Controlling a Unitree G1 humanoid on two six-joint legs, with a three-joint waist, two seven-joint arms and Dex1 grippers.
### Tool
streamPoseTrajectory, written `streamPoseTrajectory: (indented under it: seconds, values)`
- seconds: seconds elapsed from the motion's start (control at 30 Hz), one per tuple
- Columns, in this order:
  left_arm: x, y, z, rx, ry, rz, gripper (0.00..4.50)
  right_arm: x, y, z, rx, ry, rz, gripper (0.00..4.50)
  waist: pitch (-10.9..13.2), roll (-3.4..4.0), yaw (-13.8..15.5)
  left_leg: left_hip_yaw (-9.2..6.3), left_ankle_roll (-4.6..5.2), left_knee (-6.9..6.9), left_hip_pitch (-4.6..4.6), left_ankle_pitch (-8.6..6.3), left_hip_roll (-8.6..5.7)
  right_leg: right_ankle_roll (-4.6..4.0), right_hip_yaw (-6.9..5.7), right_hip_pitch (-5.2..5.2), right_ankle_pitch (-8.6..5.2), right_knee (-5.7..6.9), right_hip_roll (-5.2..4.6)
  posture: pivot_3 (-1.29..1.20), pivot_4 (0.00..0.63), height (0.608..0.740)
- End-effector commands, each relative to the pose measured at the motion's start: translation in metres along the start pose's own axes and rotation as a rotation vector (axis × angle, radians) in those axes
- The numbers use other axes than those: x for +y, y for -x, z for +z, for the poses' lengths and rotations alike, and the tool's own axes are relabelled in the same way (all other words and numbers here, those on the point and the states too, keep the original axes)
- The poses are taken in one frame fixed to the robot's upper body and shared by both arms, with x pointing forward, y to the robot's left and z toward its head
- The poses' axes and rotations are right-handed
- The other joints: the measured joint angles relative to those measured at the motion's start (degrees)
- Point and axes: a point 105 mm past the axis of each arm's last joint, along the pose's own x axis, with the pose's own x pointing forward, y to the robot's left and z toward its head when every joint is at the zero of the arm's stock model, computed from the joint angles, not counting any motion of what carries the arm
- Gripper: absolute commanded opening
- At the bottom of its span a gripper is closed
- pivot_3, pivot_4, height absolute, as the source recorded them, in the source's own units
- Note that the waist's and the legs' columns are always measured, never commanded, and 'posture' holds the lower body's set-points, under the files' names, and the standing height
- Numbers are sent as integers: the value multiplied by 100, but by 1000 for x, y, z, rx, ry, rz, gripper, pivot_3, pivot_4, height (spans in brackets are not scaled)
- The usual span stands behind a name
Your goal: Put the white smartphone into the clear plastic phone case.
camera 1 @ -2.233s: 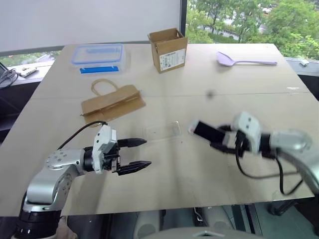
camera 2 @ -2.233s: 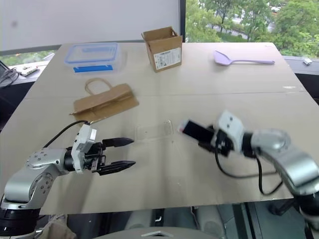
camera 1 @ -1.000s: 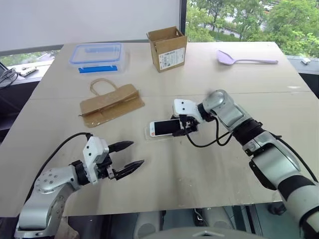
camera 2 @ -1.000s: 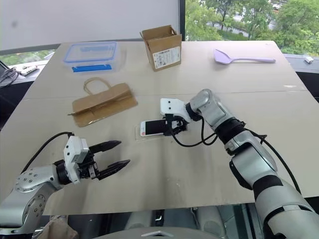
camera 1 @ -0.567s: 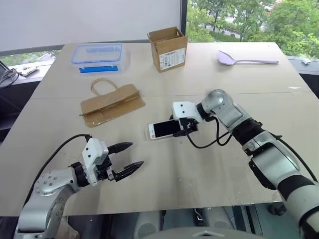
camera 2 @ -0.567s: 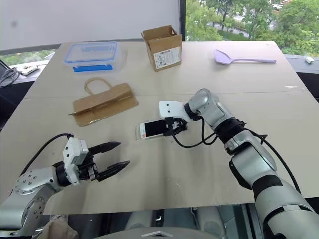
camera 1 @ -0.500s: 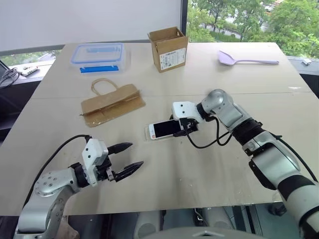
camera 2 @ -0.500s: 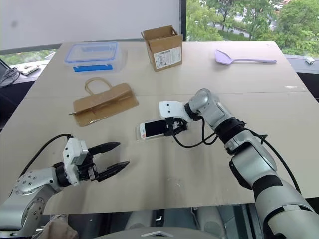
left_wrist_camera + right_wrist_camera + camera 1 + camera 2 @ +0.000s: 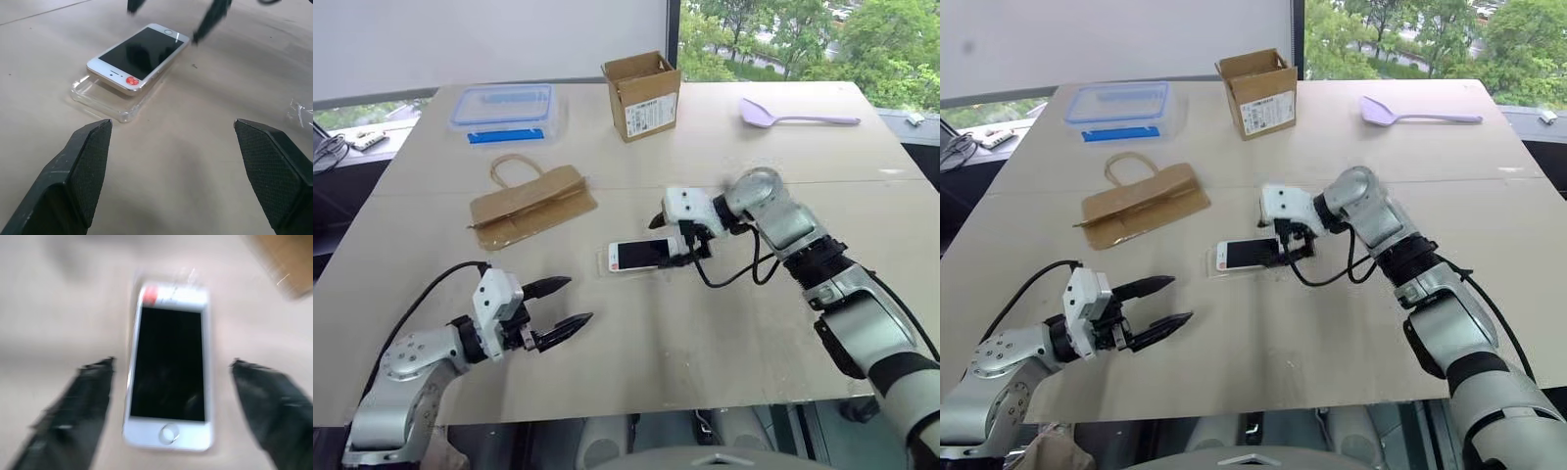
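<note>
The white smartphone (image 9: 644, 254) lies screen up on top of the clear plastic phone case (image 9: 605, 261) at the table's middle. The case's end (image 9: 105, 100) sticks out past the phone's (image 9: 139, 56) earpiece end, where there is a red sticker. My right gripper (image 9: 677, 237) hovers open just above and to the right of the phone's home-button end, touching nothing; in its wrist view the phone (image 9: 168, 372) lies between its spread fingers (image 9: 73, 411). My left gripper (image 9: 578, 301) stands open near the table's front left, pointing toward the phone, well short of it.
A flat brown paper bag (image 9: 533, 204) lies behind and to the left of the phone. At the back stand a clear food box with a blue rim (image 9: 504, 106), an open cardboard box (image 9: 643, 95) and a purple spatula (image 9: 793, 117). The table's front edge (image 9: 636, 409) is close.
My right gripper has moved left to the case and let go of the phone's end. The phone stays on the case. The left arm has moved a little.
</note>
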Motion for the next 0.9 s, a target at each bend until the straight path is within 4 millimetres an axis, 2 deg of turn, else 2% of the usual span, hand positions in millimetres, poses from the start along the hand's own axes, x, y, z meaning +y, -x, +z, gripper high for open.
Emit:
streamPoseTrajectory:
  seconds: [0.03,0.13,0.17,0.2,0.23,0.27,0.33,0.43,0.73,0.9]
  values:
    - [7,3,8,-13,-39,16,4138,-6,0,23,-99,0,-52,2408,0,0,-1,-1,0,0,0,0,0,0,0,0,0,0,0,0,150,740]
    - [14,4,13,-37,-35,42,4138,-5,-22,24,-140,-34,-76,1253,-1,-1,-6,0,0,-1,0,0,0,0,0,-1,0,0,0,0,150,740]
    - [15,5,15,-46,-31,48,3548,-3,-30,22,-144,-41,-77,647,-1,-1,-13,0,0,-1,0,0,0,0,0,-1,0,1,2,0,150,740]
    - [16,6,16,-53,-17,47,3287,-1,-36,20,-145,-47,-77,220,0,0,-13,0,0,-1,0,0,0,0,0,-2,0,1,2,0,150,740]
    - [17,7,17,-55,-12,50,2737,0,-42,18,-146,-56,-82,0,0,0,-12,1,0,-2,-1,0,0,0,1,-2,0,1,2,0,150,740]
    - [17,7,18,-56,-8,52,2380,0,-46,17,-147,-61,-86,0,0,-1,-12,1,0,-3,-2,0,0,0,1,-3,0,0,2,0,150,740]
    - [18,8,18,-57,-7,66,1319,1,-53,10,-133,-67,-98,0,0,-1,-3,2,0,-3,-3,0,-1,0,1,-3,0,-3,-1,0,150,740]
    - [17,10,17,-55,-3,85,117,-2,-61,7,-125,-75,-137,0,0,-1,-7,2,0,-2,-4,0,-2,0,1,-3,0,-4,-3,0,150,740]
    - [12,9,14,-43,-1,88,117,-23,-65,12,-110,-78,-230,0,0,0,-67,1,-1,-5,-4,0,0,0,2,-7,0,-1,-1,0,150,740]
    - [12,8,14,-41,-4,83,117,-14,-77,2,-35,-2,-152,0,0,-1,-117,1,-1,-7,-4,0,-1,0,2,-7,0,-2,-2,0,150,740]
